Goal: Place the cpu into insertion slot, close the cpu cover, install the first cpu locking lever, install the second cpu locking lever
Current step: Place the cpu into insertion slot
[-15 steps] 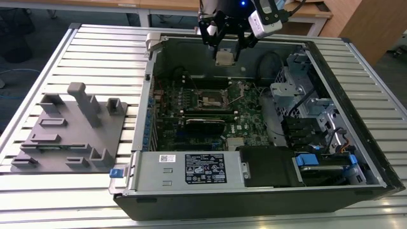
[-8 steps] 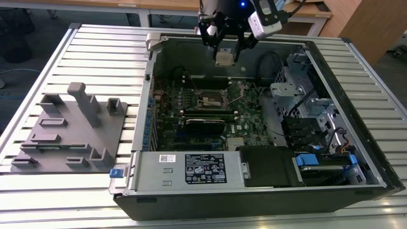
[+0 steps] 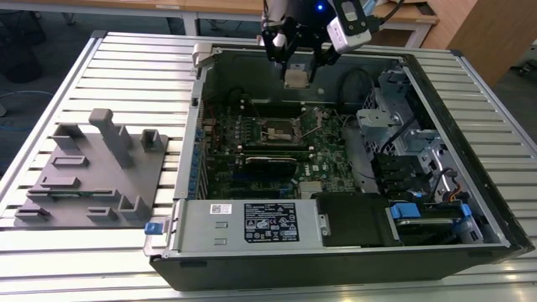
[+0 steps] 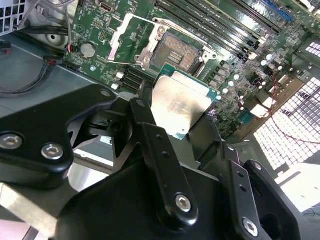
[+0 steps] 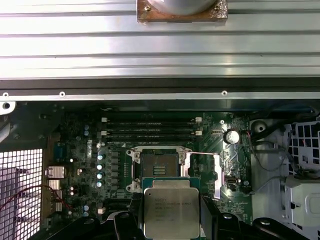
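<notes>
While the pincer (image 3: 295, 70) pinches the cpu (image 5: 171, 212), the insertion slot (image 5: 159, 166) lies well below it and slightly off-centre.

I'm seeing my pincer (image 3: 295, 69) black, cpu (image 5: 171, 210) dull silver-grey with green edging, insertion slot (image 5: 159, 166) dark inside silvery rim, circuit board (image 5: 75, 145) green, table (image 3: 126, 69) showing pale grey ribbed stripes, fixture block (image 3: 84, 182) grey.

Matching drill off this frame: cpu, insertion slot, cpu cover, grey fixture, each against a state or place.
1 cpu
2 insertion slot
3 cpu cover
4 grey fixture

A swung open
B held in the gripper
C empty, uncovered
D outside the computer case, exterior view's left

Pairs: 1-B, 2-C, 3-A, 4-D
</notes>
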Tool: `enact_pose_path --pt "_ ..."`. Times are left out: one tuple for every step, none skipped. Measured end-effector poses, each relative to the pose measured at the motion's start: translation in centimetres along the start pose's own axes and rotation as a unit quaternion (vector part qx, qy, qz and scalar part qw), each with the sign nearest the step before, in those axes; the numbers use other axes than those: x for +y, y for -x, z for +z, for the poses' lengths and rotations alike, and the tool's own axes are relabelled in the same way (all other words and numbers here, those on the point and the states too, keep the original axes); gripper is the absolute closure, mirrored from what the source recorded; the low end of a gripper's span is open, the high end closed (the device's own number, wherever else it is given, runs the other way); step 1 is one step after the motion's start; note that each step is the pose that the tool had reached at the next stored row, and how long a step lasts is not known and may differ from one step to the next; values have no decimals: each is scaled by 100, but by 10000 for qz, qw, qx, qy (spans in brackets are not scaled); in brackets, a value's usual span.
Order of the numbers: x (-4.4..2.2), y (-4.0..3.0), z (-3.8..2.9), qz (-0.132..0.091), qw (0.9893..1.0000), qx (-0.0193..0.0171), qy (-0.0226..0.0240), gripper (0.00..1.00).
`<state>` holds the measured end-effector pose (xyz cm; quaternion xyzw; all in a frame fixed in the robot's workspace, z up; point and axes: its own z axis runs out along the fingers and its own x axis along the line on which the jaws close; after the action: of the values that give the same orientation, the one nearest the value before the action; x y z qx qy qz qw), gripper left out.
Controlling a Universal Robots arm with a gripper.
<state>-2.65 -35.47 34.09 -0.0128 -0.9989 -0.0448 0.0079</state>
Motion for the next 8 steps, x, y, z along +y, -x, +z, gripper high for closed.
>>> enact_pose_path --pt "0 0 3 0 10000 0 0 46" --pt "-1 0 6 0 10000 0 0 46" --pt "-1 0 7 0 10000 0 -1 46" --pt "-1 0 8 0 10000 0 -1 46" --pt "-1 0 9 0 10000 0 0 46" --pt "-1 0 9 0 10000 0 0 46" --pt "-1 0 9 0 10000 0 0 46" --pt "-1 0 12 0 10000 0 0 46"
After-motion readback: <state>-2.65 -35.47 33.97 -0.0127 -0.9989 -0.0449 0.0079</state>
